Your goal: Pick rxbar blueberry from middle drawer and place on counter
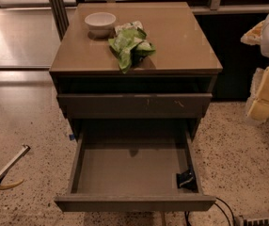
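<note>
Small navy-wrapped rxbar blueberry (186,179) lies lower right, in corner of pulled-out grey-brown middle drawer (125,171) (open for reach). White-yellow gripper (266,79) at right edge, well apart; it is open. Glossy tan counter (186,36) above.

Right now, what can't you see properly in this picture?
1. The gripper, camera view, at the right edge beside the counter: partly cut off by the picture's edge.
2. The rxbar blueberry, in the front right corner of the middle drawer: too small and dark to read its wrapper.
3. Inside the top drawer: hidden in shadow under the counter.
</note>
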Motion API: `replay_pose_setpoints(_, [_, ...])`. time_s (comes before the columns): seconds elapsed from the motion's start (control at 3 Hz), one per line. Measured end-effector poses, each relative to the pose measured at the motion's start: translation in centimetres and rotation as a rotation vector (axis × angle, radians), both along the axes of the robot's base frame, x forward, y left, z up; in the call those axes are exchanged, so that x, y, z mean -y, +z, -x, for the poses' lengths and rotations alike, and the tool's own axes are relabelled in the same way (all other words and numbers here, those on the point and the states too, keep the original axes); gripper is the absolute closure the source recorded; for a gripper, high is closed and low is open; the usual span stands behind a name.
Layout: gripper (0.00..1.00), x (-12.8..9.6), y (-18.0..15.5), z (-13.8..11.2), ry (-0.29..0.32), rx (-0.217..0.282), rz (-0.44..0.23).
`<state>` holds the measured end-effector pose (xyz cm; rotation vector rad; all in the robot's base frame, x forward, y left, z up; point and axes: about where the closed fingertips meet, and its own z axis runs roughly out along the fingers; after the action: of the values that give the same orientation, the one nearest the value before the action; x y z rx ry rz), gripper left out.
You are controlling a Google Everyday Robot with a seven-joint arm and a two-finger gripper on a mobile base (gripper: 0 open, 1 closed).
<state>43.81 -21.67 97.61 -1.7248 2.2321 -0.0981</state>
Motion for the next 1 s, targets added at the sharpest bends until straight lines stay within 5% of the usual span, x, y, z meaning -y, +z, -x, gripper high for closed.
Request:
replay_pose_setpoints(0.67, [0.00, -0.4, -1.0, 0.0, 0.008, -0.001, 0.017])
replay_pose_setpoints(1.0, [0.00, -1.6, -4.4, 0.2, 0.052, 0.006, 0.028])
